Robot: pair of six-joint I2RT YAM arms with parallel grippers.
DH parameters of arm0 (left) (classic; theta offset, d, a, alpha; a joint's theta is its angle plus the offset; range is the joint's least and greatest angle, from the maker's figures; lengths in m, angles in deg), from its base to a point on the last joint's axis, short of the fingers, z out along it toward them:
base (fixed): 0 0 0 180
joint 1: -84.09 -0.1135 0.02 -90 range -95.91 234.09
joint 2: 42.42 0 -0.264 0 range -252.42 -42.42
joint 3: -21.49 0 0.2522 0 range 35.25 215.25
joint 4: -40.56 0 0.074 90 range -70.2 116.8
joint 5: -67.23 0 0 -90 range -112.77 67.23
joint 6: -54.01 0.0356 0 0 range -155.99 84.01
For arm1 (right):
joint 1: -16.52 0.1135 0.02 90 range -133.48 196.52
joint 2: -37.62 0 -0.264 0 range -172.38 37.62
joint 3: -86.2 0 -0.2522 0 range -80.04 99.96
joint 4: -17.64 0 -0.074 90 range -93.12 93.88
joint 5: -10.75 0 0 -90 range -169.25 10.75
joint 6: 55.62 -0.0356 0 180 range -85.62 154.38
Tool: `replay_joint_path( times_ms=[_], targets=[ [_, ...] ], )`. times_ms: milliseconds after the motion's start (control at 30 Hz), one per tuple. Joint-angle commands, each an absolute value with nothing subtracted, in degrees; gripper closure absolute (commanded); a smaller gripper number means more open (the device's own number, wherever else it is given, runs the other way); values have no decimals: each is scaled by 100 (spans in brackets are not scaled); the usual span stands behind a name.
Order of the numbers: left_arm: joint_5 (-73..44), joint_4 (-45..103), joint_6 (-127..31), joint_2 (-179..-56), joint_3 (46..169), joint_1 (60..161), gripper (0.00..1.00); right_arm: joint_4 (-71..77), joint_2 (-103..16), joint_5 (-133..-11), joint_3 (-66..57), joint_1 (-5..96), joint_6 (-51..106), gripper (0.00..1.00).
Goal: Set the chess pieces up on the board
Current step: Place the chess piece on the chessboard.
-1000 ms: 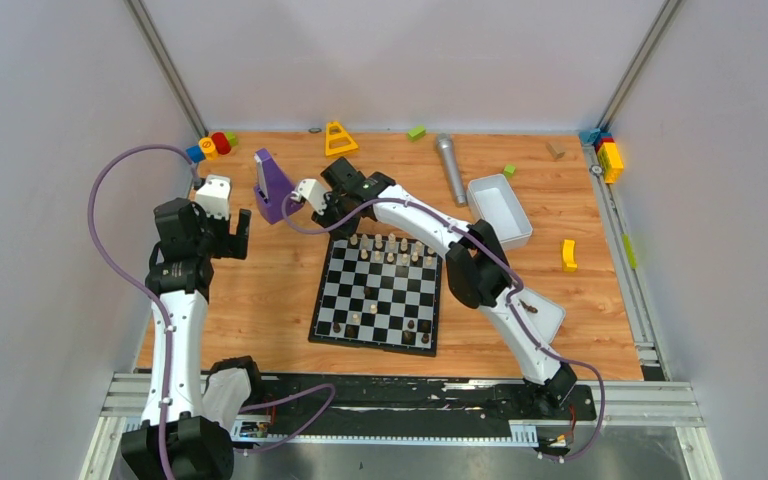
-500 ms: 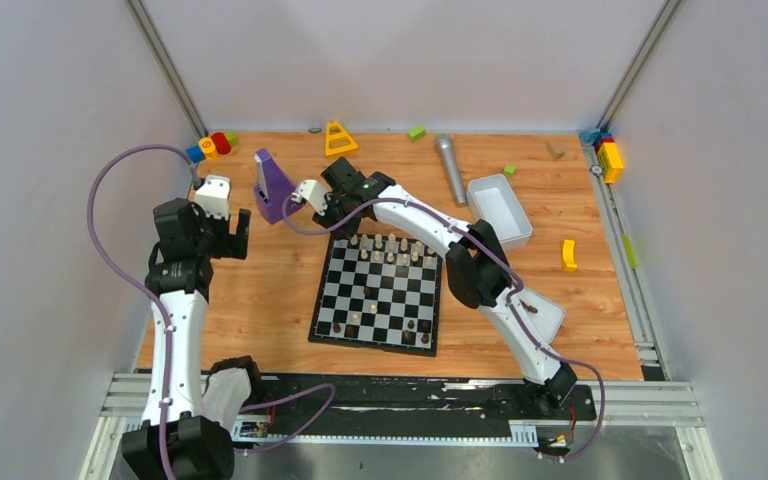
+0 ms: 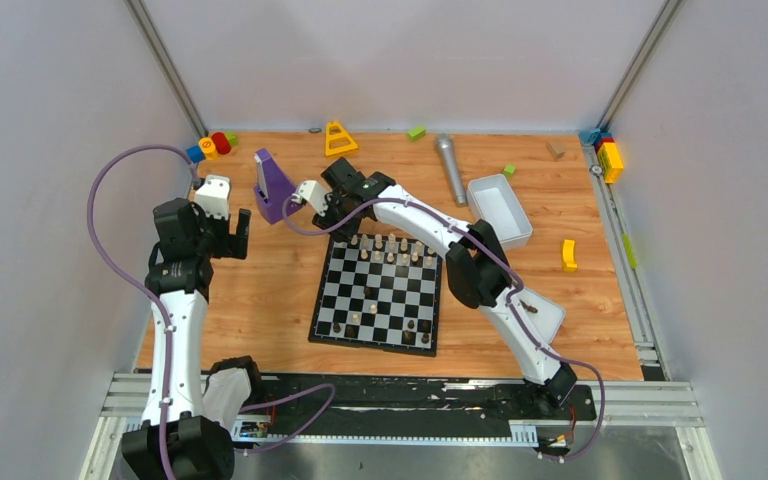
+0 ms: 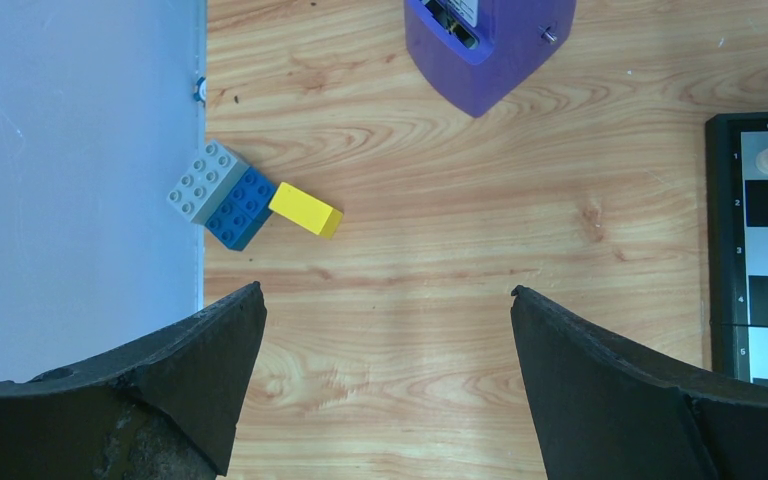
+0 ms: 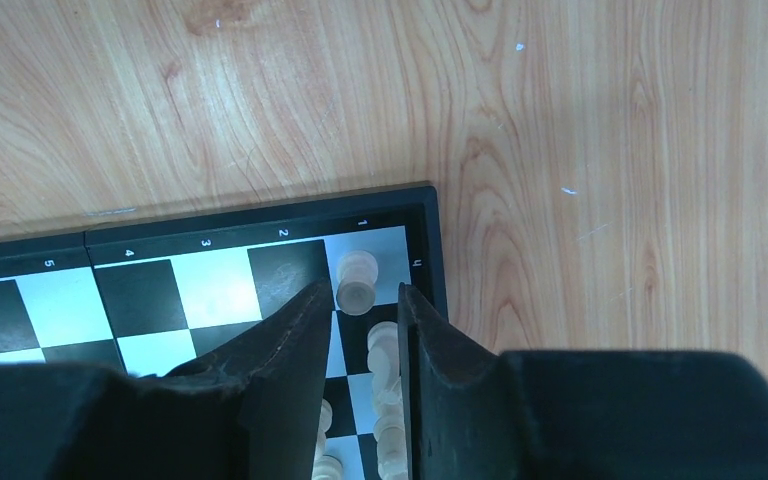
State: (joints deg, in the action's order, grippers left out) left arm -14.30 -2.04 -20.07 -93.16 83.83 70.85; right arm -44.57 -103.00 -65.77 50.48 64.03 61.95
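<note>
Right gripper (image 5: pixel 365 290), jaws slightly parted around the cream turned chess piece (image 5: pixel 358 275) at the corner of the checkered black-and-white board (image 5: pixel 210 290), looks done placing, so next it must lift straight clear.

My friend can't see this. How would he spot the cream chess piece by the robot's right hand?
Find the chessboard on the wooden table and go to its far left corner. On the white corner square beside the number 1 sits a cream chess piece, last in its row.
</note>
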Motion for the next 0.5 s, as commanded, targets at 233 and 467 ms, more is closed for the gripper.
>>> replay_joint_path(
  times_ms=[233,467],
  targets=[
    [-1349,39,-2062,-9282,8446,7005,0,-4472,-10330,-6698,5200,6424,6244,66],
    [-1387,78,-2226,-9296,8506,6965,0,-4390,-9898,-6647,5225,6429,6087,58]
  ],
)
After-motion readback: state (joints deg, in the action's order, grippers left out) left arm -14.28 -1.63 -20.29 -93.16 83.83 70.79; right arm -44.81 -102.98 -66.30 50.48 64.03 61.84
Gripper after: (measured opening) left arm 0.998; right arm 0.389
